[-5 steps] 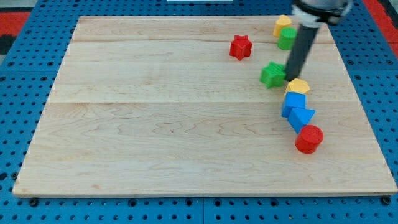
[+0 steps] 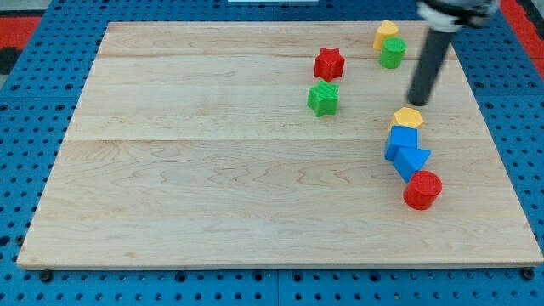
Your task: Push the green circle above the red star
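The green circle [image 2: 392, 53] stands near the view's top right, touching a yellow block [image 2: 387, 34] above it. The red star [image 2: 329, 64] lies to its left. A green star [image 2: 323, 99] sits just below the red star. My tip [image 2: 416, 103] is right of and below the green circle, apart from it, and just above a yellow hexagon [image 2: 407, 117].
Below the yellow hexagon lie a blue block [image 2: 402, 138], a blue triangle [image 2: 412, 160] and a red cylinder [image 2: 422, 189], in a line down the right side. The wooden board [image 2: 212, 170] lies on a blue pegboard.
The green star has slid left, from beside the tip to just below the red star. My tip has moved a little to the right and up.
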Robot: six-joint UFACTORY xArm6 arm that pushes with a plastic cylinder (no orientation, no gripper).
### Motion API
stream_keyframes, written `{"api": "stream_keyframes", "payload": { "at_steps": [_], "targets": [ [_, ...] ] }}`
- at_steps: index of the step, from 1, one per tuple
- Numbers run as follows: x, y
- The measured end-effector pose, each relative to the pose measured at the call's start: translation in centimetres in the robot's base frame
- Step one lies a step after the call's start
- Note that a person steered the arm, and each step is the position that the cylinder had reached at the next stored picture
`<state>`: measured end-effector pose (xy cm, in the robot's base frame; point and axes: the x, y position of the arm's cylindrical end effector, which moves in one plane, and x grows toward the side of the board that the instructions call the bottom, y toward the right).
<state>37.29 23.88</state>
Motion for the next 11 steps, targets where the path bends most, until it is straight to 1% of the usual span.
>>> {"api": "stream_keyframes", "payload": {
  "at_steps": [1, 2, 4, 5, 6, 7, 8, 9, 10, 11],
  "targets": [
    [-2.9, 4.6],
    [-9.8, 4.6],
    [-10.6, -5.3],
    [-11.4, -8.4],
    [-8.2, -7.4],
    [-10.3, -9.9],
    [-13.3, -12.9],
    [-10.7, -12.0],
    [-9.5, -9.9],
    [-8.6, -12.9]
  ]
}}
